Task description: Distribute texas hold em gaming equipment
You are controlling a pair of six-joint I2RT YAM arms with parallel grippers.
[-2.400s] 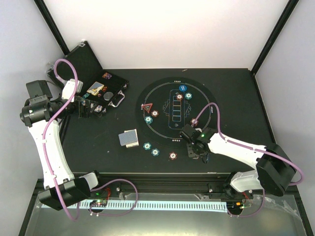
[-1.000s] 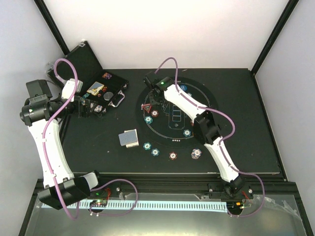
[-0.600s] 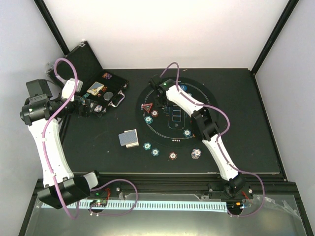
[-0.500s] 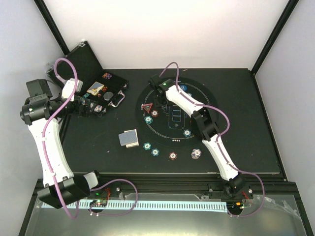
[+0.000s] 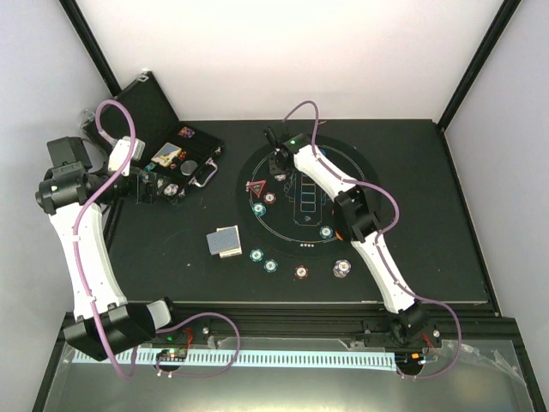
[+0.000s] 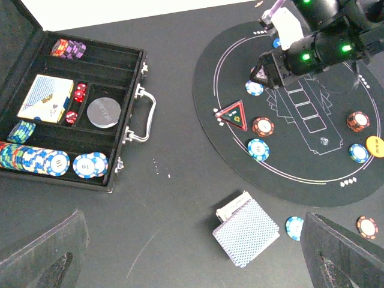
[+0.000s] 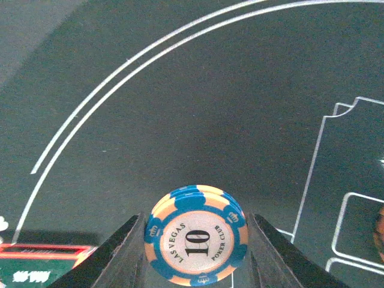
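The black table stood between plain white walls, with a round printed mat on its middle toward the far edge. An open black case sat by the far left corner. The left gripper hung over the table's left side with its jaws spread as wide as they go, holding nothing and touching nothing.

The right gripper reached to the mat's far left edge, its jaws partly closed on the rim of a blue chip, one finger on each side. The chip lay face up, blue with cream edge blocks and a large "10" (whether it rested on the mat or hung just above it, I could not tell). Just nearer on the mat lay the red triangle marker. The grey-blue card deck sat off the mat's near left edge.
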